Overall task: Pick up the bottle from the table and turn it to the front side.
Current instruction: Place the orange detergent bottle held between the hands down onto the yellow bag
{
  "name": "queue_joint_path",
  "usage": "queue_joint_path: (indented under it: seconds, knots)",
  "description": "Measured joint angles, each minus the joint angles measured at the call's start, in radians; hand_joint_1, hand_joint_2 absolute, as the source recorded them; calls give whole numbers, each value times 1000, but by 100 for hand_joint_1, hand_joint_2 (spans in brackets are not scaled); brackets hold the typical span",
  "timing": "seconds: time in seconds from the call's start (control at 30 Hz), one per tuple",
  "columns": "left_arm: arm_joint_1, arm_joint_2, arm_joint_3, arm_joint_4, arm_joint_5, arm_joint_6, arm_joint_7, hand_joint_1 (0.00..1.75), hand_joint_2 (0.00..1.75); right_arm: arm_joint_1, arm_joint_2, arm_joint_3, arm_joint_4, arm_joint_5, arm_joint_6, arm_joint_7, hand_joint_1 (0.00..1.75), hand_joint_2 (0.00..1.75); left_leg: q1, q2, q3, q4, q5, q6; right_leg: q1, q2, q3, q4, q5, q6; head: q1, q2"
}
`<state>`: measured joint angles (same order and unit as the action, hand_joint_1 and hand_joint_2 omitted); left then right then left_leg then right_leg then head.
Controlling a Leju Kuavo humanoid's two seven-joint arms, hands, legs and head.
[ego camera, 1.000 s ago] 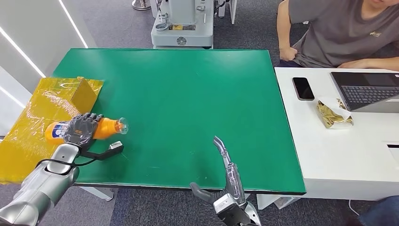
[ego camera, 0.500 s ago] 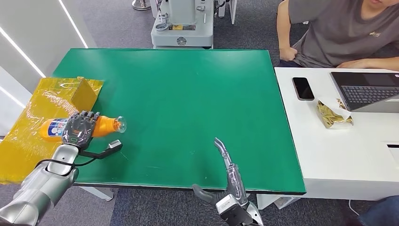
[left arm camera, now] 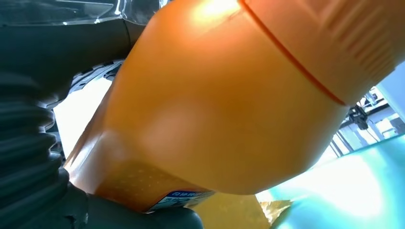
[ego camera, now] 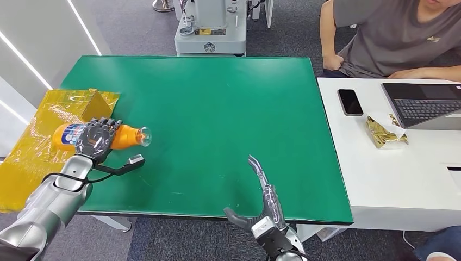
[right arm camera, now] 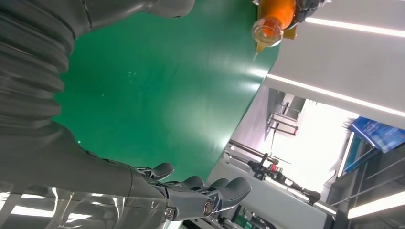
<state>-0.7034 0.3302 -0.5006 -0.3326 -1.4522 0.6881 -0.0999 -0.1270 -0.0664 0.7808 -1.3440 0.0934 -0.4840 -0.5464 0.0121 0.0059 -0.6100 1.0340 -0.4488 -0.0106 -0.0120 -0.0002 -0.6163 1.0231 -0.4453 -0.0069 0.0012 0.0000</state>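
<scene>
An orange bottle with a blue and white label lies sideways in my left hand, which grips it around the middle above the table's left edge. Its clear cap end points right. The left wrist view looks close along the bottle's orange body past my dark fingers. My right hand hovers over the near edge of the green table, fingers spread, holding nothing. From the right wrist, the bottle appears far across the green surface, beyond my right fingers.
Crinkled yellow plastic wrap covers the table's left end. A white desk on the right carries a phone, a laptop and a snack wrapper. A person sits behind it. A grey machine base stands beyond the table.
My left hand has lifted the bottle slightly up and to the right, away from the yellow wrap. My right hand has stayed almost still at the near edge.
</scene>
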Motion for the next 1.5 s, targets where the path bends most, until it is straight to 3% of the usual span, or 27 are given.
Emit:
queue_joint_path:
  seconds: [0.4,1.03,1.07,1.17,1.2,1.5]
  knots:
    - [-41,-9,5,12,-5,-36,-47,175,175,-31,0,7,51,-52,-12,-34,0,175,0,0,0,0,0,0,0,0,0,0,0,0,0,0]
    - [20,-36,32,40,26,-62,-28,175,175,-43,-1,14,71,-56,-25,-29,0,175,0,0,0,0,0,0,0,0,0,0,0,0,0,0]
    - [22,-35,34,41,27,-61,-28,141,175,-44,-1,14,72,-54,-23,-29,0,175,0,0,0,0,0,0,0,0,0,0,0,0,0,0]
    - [30,-34,37,42,30,-62,-27,10,175,-47,-1,15,75,-50,-14,-28,0,175,0,0,0,0,0,0,0,0,0,0,0,0,0,0]
    - [33,-33,37,43,32,-61,-27,0,175,-47,-1,15,77,-49,-12,-27,0,175,0,0,0,0,0,0,0,0,0,0,0,0,0,0]
    - [56,-30,53,43,35,-52,-10,0,175,-51,-1,15,92,-49,-6,-27,0,175,0,0,0,0,0,0,0,-1,0,0,0,0,0,0]
